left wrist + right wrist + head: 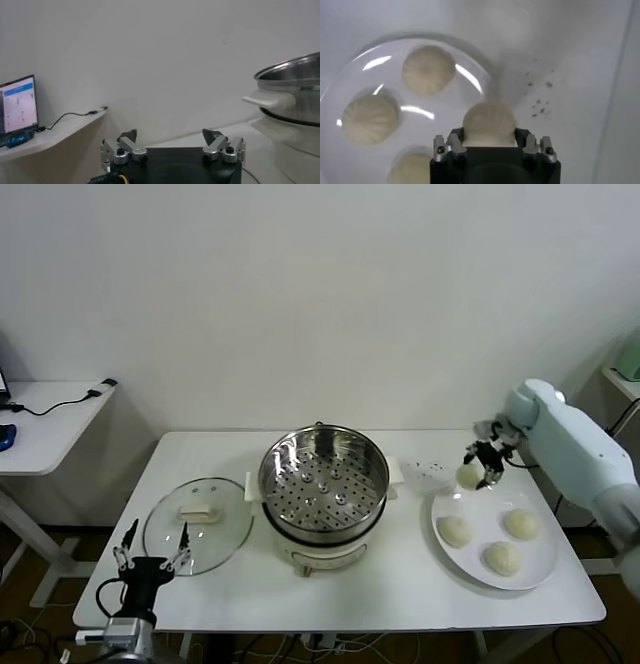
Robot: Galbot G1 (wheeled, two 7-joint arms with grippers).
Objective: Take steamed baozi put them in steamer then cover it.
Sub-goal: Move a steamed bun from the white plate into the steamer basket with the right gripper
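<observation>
Left tool (152,567) parked at the tabletop's (400,584) near edge, fingers spread, just short of the cover (197,524) (its wrist view misses the cover, catches only the steamer's side). Steamer (322,484) sits mid-tabletop, uncovered, nothing inside. Right tool (490,142) clenched on one baozi (489,122), raised over the plate's (545,569) far rim; three baozi (503,558) lie on the plate, the nearest cut off in the right wrist view.

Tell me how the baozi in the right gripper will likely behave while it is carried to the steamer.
The baozi looks soft and doughy, so the right gripper, shut on it, could probably dent it if squeezed harder. Its rounded, smooth surface suggests it might roll if dropped onto the steamer's perforated floor. It seems light, since narrow fingertips alone carry it above the plate.
</observation>
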